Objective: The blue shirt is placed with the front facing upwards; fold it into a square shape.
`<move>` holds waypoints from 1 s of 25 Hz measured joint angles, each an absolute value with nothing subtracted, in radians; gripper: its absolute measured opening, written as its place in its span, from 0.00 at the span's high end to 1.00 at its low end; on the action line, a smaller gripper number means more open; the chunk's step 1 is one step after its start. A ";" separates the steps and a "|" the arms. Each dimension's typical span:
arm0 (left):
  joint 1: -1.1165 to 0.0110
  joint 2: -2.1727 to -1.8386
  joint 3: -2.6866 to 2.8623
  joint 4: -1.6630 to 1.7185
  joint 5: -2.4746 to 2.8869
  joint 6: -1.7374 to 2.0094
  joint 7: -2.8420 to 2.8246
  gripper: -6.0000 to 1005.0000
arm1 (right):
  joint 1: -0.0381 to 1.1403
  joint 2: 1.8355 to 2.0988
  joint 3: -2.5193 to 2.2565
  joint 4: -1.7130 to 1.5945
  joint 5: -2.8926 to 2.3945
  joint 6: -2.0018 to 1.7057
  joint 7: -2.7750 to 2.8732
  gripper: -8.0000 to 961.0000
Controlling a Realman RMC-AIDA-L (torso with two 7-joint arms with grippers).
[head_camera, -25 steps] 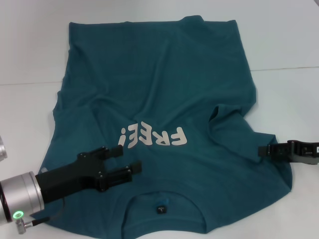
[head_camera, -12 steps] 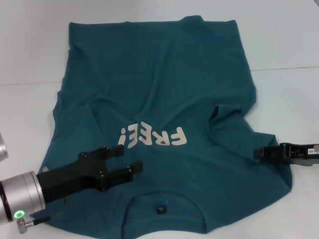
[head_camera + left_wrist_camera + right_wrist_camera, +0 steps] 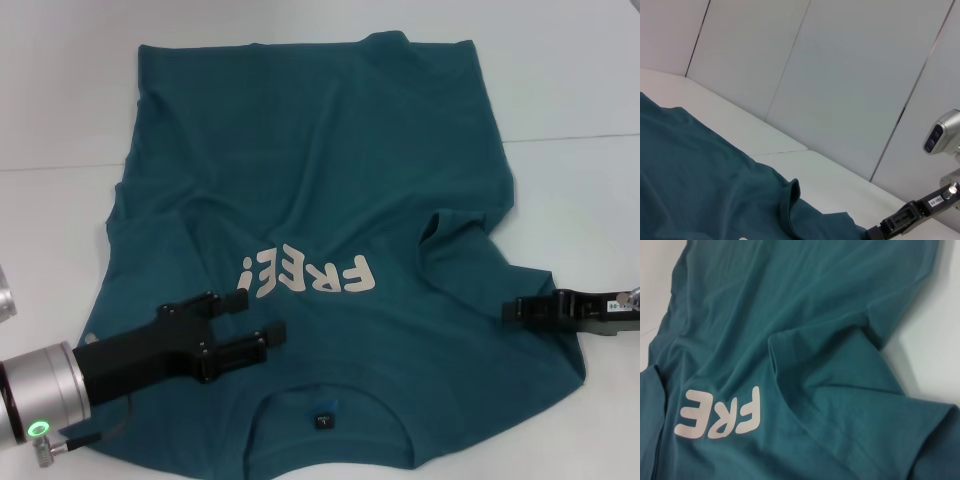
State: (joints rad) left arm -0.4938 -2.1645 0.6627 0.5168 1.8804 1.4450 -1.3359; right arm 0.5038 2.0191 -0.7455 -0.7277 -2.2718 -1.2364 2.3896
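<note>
The blue shirt (image 3: 330, 170) lies spread on the white table, front up, its collar and small dark neck label (image 3: 323, 420) nearest me. The off-white "FREE!" lettering (image 3: 310, 275) sits on the chest, partly seen in the right wrist view (image 3: 720, 412). My left gripper (image 3: 262, 315) hovers open over the shirt's near left chest, with nothing between its fingers. My right gripper (image 3: 510, 311) reaches in from the right, its tip over the right sleeve (image 3: 545, 355). A raised crease (image 3: 440, 225) runs by that armpit. The left wrist view shows the shirt (image 3: 700, 180) and the right gripper (image 3: 875, 232) beyond it.
The white table (image 3: 570, 200) extends bare on both sides of the shirt, with a seam line (image 3: 580, 137) across it at the right. Pale wall panels (image 3: 840, 75) stand behind the table.
My right gripper has slid a little to the left, further over the shirt's right sleeve. The left gripper and the shirt have not moved.
</note>
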 joint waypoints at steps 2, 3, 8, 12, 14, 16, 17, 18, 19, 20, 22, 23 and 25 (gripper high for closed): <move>-0.494 -2.164 0.663 0.517 1.880 1.445 -1.336 0.18 | 0.508 2.021 -0.744 -0.727 -2.272 -1.232 2.390 0.39; -0.494 -2.164 0.663 0.517 1.880 1.445 -1.336 0.18 | 0.509 2.021 -0.744 -0.726 -2.272 -1.229 2.390 0.39; -0.494 -2.164 0.663 0.516 1.880 1.445 -1.335 0.18 | 0.516 2.029 -0.742 -0.726 -2.272 -1.207 2.390 0.39; -0.494 -2.164 0.662 0.515 1.880 1.445 -1.335 0.18 | 0.527 2.030 -0.747 -0.712 -2.272 -1.199 2.390 0.41; -0.494 -2.164 0.662 0.516 1.880 1.445 -1.335 0.18 | 0.529 2.028 -0.745 -0.709 -2.272 -1.199 2.390 0.41; -0.493 -2.164 0.661 0.516 1.880 1.445 -1.334 0.18 | 0.530 2.026 -0.741 -0.708 -2.271 -1.199 2.389 0.42; -0.493 -2.164 0.661 0.516 1.880 1.445 -1.334 0.18 | 0.531 2.026 -0.740 -0.708 -2.271 -1.199 2.388 0.43; -0.493 -2.164 0.660 0.517 1.880 1.445 -1.334 0.18 | 0.533 2.026 -0.740 -0.708 -2.271 -1.199 2.387 0.43; -0.493 -2.164 0.660 0.517 1.880 1.445 -1.334 0.18 | 0.534 2.026 -0.740 -0.708 -2.271 -1.199 2.385 0.43; -0.493 -2.164 0.660 0.517 1.880 1.445 -1.334 0.18 | 0.536 2.026 -0.740 -0.708 -2.271 -1.199 2.384 0.44; -0.494 -2.164 0.660 0.517 1.880 1.445 -1.334 0.18 | 0.539 2.028 -0.740 -0.708 -2.269 -1.197 2.382 0.44; -0.494 -2.163 0.659 0.517 1.880 1.445 -1.334 0.18 | 0.540 2.030 -0.740 -0.709 -2.268 -1.194 2.381 0.45; -0.494 -2.163 0.660 0.517 1.880 1.445 -1.334 0.18 | 0.545 2.031 -0.740 -0.709 -2.268 -1.186 2.380 0.45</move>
